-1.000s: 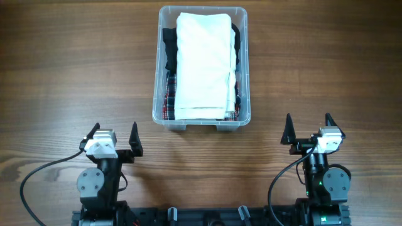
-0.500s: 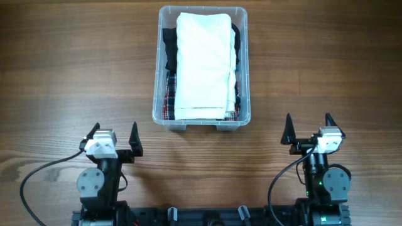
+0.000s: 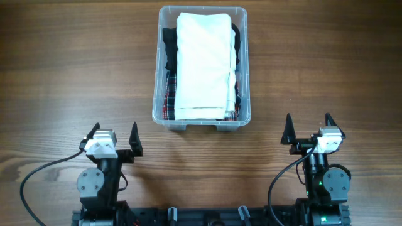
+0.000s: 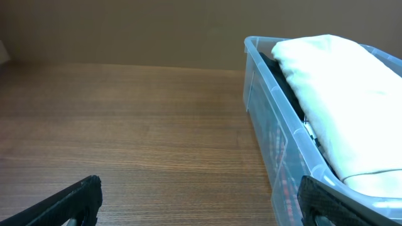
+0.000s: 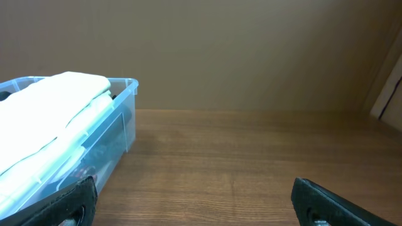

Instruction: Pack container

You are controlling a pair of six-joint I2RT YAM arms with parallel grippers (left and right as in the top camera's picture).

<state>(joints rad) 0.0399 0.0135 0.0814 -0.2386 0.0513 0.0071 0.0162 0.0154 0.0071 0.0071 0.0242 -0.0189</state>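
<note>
Our left gripper [image 3: 114, 133] and right gripper [image 3: 308, 127] rest spread and empty, well apart from the container [image 3: 156, 94]; folded clothes [image 3: 204, 63] fill it, so we judge packing finished.

a robot lab bench: brown wood-grain tabletop [image 3: 63, 75], plain tan wall [image 5: 251, 50], black cabled robot arms mounted left [image 3: 99, 179] and right [image 3: 323, 176].

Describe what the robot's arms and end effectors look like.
Both arms are black with round grey joint housings. The left end effector and right end effector have pointed black fingers and a white block. Black cables loop beside each base.
</note>
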